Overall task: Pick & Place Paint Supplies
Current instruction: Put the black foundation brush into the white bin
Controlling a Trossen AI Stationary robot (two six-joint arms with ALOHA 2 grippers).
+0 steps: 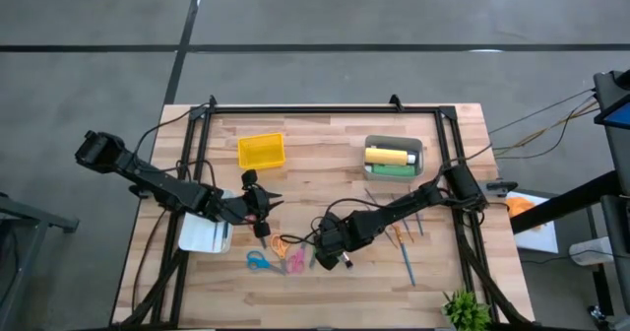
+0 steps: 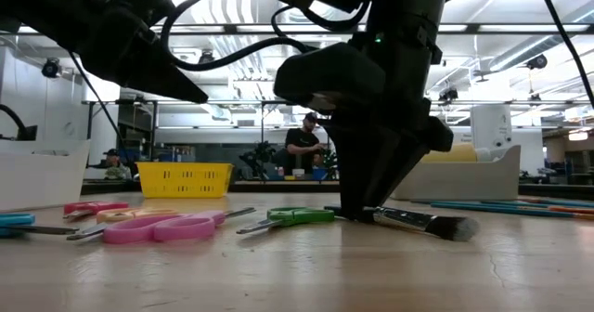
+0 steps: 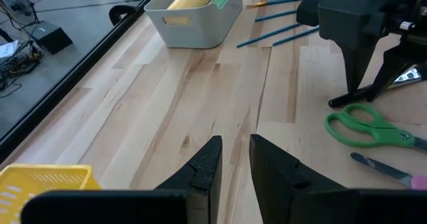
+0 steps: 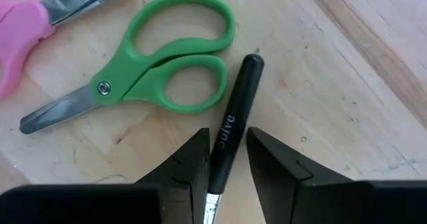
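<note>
A pick is judged not yet to be in hand: the black-handled brush lies on the table between the narrowly parted jaws of the right gripper, not yet clamped there, with one pair of green scissors just beside them. Closing those jaws, then a straight lift toward the grey bin, is called for next. In that bin one yellow bottle and one green bottle are counted. The left gripper is held empty, jaws narrowly parted, above bare wood.
</note>
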